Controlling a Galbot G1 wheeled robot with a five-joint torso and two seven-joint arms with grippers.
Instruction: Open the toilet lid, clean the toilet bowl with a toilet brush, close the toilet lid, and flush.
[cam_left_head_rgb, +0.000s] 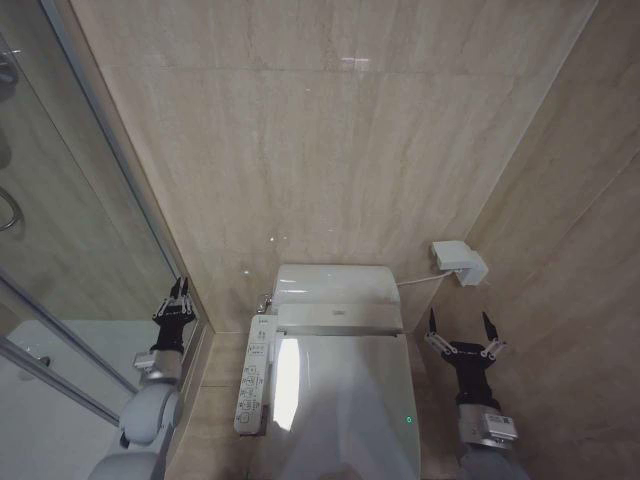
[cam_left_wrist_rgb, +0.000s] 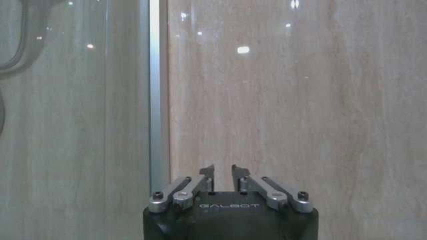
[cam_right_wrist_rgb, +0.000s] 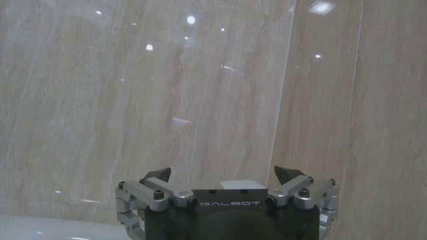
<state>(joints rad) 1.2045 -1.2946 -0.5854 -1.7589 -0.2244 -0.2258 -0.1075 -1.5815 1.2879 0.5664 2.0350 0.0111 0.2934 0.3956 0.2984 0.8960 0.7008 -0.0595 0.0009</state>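
Toilet lid down, shut over bowl, against back wall. Left gripper beside shower glass, fingers nearly together, holding nothing. Right gripper right of tank, spread wide, holding nothing. Risks: glossy lid edge slipping from fingers; left arm knocking glass; elbow hitting control panel.

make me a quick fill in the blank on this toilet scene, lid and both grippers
1. The toilet lid is ____, covering the bowl.
2. The right gripper hangs beside the toilet with its jaws ____.
3. The left gripper, with jaws nearly together, is beside the ____ shower door.
4. The control panel is on the robot's ____ side of the toilet.

Missing words: closed; open; glass; left
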